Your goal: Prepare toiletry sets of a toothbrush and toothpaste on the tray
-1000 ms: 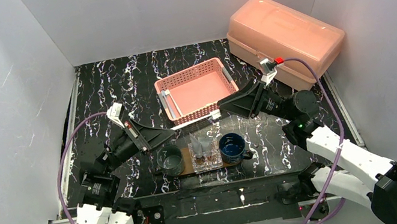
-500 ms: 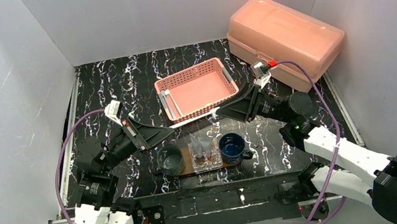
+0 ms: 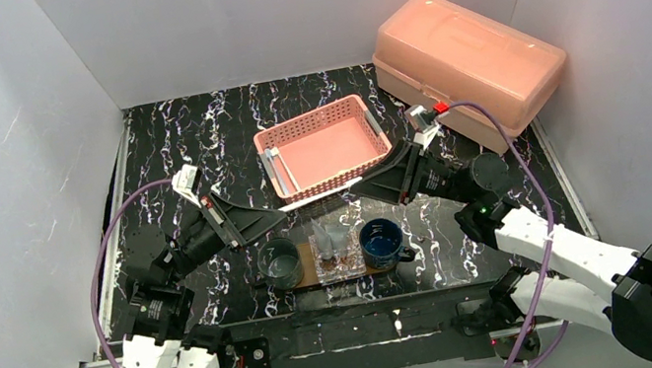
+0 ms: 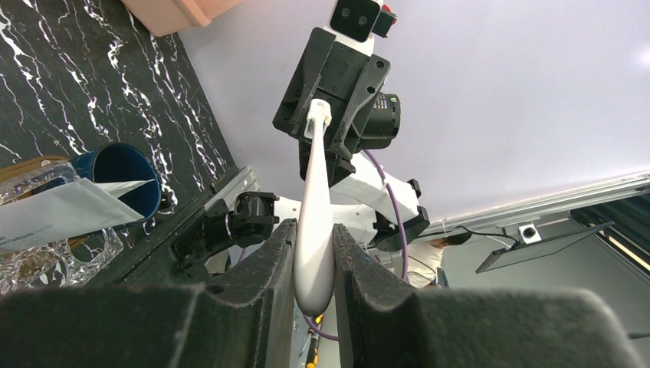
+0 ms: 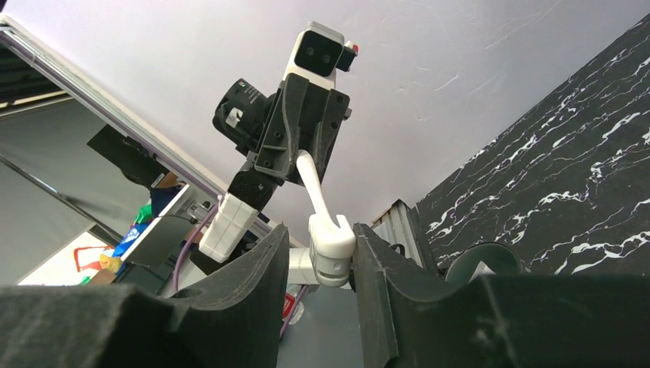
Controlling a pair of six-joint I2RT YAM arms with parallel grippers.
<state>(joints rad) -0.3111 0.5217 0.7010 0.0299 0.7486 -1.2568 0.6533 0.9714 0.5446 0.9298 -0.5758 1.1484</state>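
A white toothbrush (image 3: 319, 195) hangs level above the cups, between the two grippers. My left gripper (image 3: 279, 214) is shut on its rounded handle end (image 4: 316, 230). My right gripper (image 3: 362, 185) stands open around the capped head end (image 5: 331, 241); one finger touches the cap, and a gap shows on the other side. Below, the brown wooden tray (image 3: 310, 280) carries a smoky grey-green cup (image 3: 279, 263), a clear faceted glass (image 3: 338, 255) holding two white toothpaste tubes (image 4: 61, 215), and a dark blue mug (image 3: 382, 242).
A pink mesh basket (image 3: 324, 145) with two slim toothbrushes along its left side sits behind the cups. A large salmon lidded box (image 3: 466, 60) stands at the back right. White walls close in the black marbled table (image 3: 194, 136).
My right gripper has slid left onto the toothbrush's head end and its jaws have narrowed around the cap. The left gripper has stayed put, still holding the handle.
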